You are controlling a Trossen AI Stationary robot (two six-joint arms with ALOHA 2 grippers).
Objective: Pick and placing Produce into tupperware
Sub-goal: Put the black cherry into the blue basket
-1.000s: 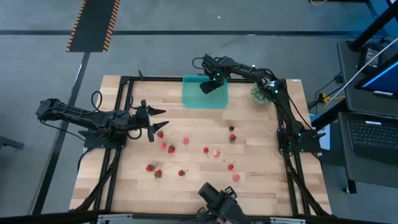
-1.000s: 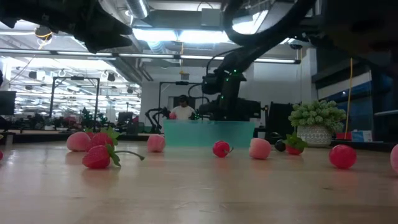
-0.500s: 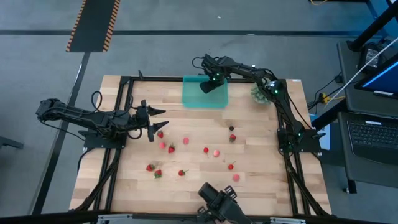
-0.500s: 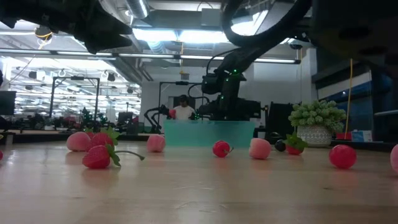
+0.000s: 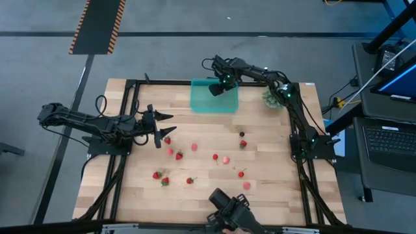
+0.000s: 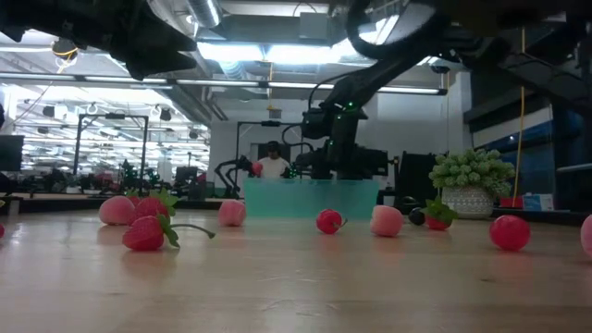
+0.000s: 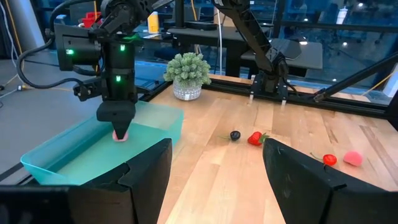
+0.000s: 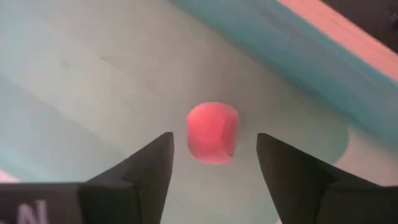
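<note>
The teal tupperware [image 5: 201, 99] stands at the table's far edge, near the middle. My right gripper [image 8: 214, 155] hangs over its right part [image 7: 118, 121], pointing down and open. A pink piece of produce [image 8: 213, 132] shows between and below its fingertips, with a gap on either side, against the tupperware's floor [image 8: 93, 81]. Whether the piece rests on the floor I cannot tell. Several red and pink pieces [image 5: 216, 156] and a dark berry [image 5: 242, 134] lie loose on the wood. My left gripper [image 5: 168, 125] waits open and level at the table's left.
A spiky green plant ball [image 5: 270, 97] in a small pot stands just right of the tupperware [image 7: 188, 71]. A black frame rail [image 5: 133, 84] borders the wooden top. Loose pieces are spread across the table's middle and near-left [image 5: 158, 175].
My right gripper has stayed over the tupperware and has opened, letting go of the pink piece, which now shows free between its fingertips.
</note>
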